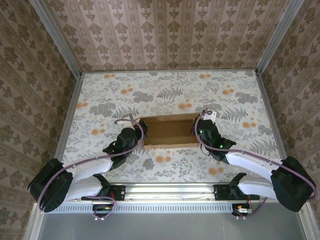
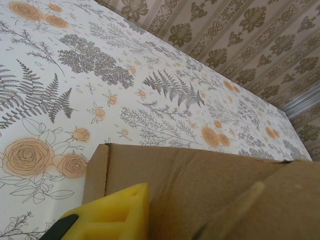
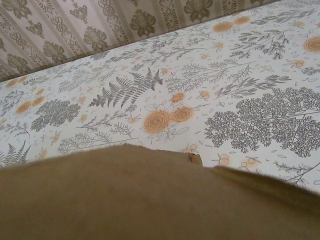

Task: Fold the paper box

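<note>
Right gripper (image 1: 197, 128): opening at the right end of the paper box (image 1: 170, 132).
Left gripper (image 1: 140, 129): closure cannot be told.
Handling: being judged light, easily creased; 2 end walls being preferred as holds.

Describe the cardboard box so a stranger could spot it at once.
Start from the flower-patterned table. Near its middle, between the left claw and right claw, lies the paper box. It alone is plain brown, unprinted.
</note>
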`<state>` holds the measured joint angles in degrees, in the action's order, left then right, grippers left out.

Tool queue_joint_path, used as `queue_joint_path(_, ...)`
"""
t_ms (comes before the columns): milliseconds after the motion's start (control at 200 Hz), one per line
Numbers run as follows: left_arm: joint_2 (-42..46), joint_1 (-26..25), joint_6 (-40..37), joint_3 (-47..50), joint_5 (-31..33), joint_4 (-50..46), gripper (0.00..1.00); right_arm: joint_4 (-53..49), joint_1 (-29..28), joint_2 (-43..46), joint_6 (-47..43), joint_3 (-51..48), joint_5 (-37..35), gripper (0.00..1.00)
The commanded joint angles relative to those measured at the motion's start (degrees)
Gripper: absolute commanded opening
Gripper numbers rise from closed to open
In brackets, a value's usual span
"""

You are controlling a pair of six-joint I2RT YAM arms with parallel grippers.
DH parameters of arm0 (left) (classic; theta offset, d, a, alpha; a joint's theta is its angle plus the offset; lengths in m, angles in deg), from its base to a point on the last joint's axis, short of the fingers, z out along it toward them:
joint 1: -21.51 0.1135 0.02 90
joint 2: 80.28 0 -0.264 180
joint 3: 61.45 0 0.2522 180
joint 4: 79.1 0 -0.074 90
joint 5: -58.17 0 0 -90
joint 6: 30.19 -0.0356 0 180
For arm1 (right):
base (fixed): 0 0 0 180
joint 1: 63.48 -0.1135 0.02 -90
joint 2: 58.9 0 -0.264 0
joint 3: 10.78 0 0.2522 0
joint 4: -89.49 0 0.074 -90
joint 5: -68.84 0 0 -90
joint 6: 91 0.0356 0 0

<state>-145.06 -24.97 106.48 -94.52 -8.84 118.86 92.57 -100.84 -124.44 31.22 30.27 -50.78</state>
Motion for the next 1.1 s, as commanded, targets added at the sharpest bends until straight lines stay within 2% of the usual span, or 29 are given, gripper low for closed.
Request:
queue_joint_path(0,1.38,-0.41,-2.42,1.22,2.19,-3.66,0.22,-5.92,0.10,1.02,2.04,-3.46,-1.08,0.09)
queue_joint_path(400,0.02,-3.79,-6.24,1.17,6.09,-4.66,0.22,-8.34,-0.08,5.60,3.97,-7.99,0.13,0.15)
queue_joint_path(630,-0.77,-4.32,-6.66,0.89,7.78,-5.05,0.21,-14.75,-0.08,9.92,4.85,-8.18,3.82,0.38)
queue_joint_path(765,-1.40,-4.33,-6.54,0.85,8.06,-5.08,0.22,-20.17,-0.16,14.88,5.68,-8.56,6.27,0.45)
queue_joint_path(940,-1.93,-4.33,-6.39,0.78,8.33,-4.99,0.22,-28.17,-0.18,22.45,4.36,-8.57,12.55,0.51)
queue_joint_path(1095,-2.46,-4.32,-6.18,0.44,8.18,-4.82,0.22,-34.36,-0.21,28.37,3.26,-8.22,22.04,0.56)
